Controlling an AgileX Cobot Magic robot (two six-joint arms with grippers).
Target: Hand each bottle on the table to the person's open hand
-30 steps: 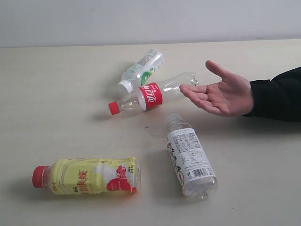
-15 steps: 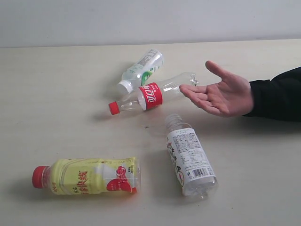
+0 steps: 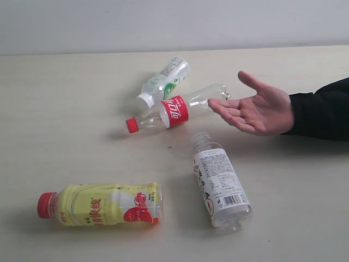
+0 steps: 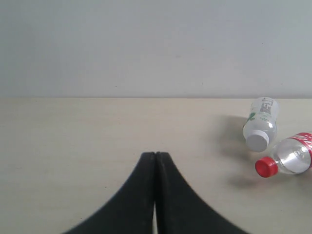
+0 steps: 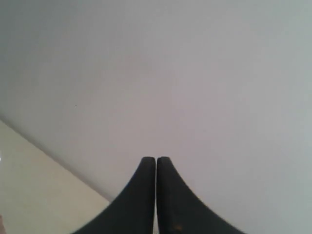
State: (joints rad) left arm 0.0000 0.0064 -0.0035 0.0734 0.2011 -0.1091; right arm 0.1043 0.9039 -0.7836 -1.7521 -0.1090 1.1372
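Your left tool [image 4: 155, 156] and right tool [image 5: 156, 160] sit pinched closed, empty; grip the bottles [image 3: 175, 111], likely light and crushable, gently mid-label

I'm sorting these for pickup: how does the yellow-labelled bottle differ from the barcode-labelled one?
The yellow-labelled bottle has a red cap; the barcode-labelled bottle shows no coloured cap. The yellow one lies across the view, cap leftward; the barcode one points its neck away. Both lie on their sides on the table.
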